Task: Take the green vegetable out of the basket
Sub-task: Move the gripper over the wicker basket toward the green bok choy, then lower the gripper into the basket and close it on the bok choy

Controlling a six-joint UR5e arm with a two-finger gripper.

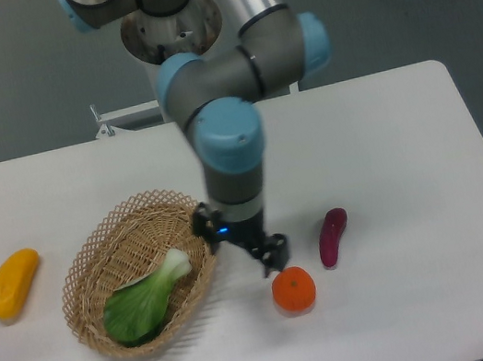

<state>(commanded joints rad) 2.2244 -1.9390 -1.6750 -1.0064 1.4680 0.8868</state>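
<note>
End effector (241, 241) hangs well above the counter (384, 137), fingers spread apart & empty, nothing betw. them; one finger tip sits at the basket's right rim, the other just above the orange. Closest to it: the orange (293, 289), just below-right of the lower finger, not touching as far as I can tell. Right beside it on the other side, the basket (83, 264), oval wicker w/ lacy rim, its near wall just under the upper finger. Inside the basket, left & slightly below the end effector, lies the green vegetable (145, 298): bok choy on its side, white stalk end pointing up toward the end effector, broad leaves fanned away to the far lower-left of the basket floor. Further off to the right, the purple eggplant (333, 236), apart from the orange. Farthest left, well clear of the basket, a yellow fruit (13, 283). Handling, my read: the veg is light; leaves soft, floppy, would crush or tear & slip out. Stalk is firmer, thicker, prob. the best place to pinch, across its narrow width near the white base. Basket is light too, so could shift or lift if a finger catches the weave.
</note>
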